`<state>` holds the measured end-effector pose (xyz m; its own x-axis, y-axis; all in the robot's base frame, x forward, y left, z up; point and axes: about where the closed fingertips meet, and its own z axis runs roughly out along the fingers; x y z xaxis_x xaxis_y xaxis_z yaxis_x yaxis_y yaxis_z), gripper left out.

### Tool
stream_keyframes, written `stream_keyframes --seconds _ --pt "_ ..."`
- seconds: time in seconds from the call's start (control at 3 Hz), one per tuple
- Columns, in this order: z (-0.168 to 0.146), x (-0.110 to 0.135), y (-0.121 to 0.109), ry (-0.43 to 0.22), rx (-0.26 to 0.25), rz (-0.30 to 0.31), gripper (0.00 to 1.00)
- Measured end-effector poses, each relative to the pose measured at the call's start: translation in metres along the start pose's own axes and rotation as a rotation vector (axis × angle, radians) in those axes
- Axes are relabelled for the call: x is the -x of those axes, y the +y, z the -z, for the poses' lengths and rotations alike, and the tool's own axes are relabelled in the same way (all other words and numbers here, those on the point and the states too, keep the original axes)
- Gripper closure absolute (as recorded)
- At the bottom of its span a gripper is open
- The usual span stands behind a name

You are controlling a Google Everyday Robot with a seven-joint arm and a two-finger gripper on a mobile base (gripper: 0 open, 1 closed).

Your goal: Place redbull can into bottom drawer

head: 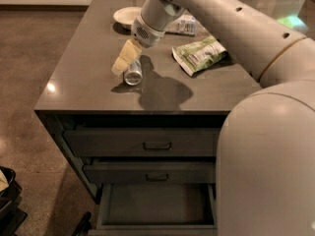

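Hovering over the grey counter [78, 85] in the single camera view, the gripper [123, 60] sits at the 10 o'clock edge of the redbull can [133, 73]. The gripper is open, but whether it touches the metal cannot be told. The can lies on its side near the counter's middle, its shiny round top facing 6 o'clock. A white bowl [125, 16] stands at its 12 o'clock and a green snack bag [199, 55] at its 3 o'clock. Below the front edge, the bottom drawer [157, 205] is pulled out with a bare floor, under two shut handled drawers [147, 144]. The likely trouble is a roll: an off-centre squeeze could nudge the round can sideways, away from the grasp. A loose hold on slick metal could also drop it short of the drawer.
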<state>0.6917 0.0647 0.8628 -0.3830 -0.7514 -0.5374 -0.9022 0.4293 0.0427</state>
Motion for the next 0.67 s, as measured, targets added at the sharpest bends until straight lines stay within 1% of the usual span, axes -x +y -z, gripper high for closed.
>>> stream_keyframes --seconds 0.33,0.67 --pt "-0.010 -0.006 -0.001 0.012 0.005 -0.010 0.00" --pt "-0.021 -0.013 -0.005 0.023 -0.017 -0.015 0.00"
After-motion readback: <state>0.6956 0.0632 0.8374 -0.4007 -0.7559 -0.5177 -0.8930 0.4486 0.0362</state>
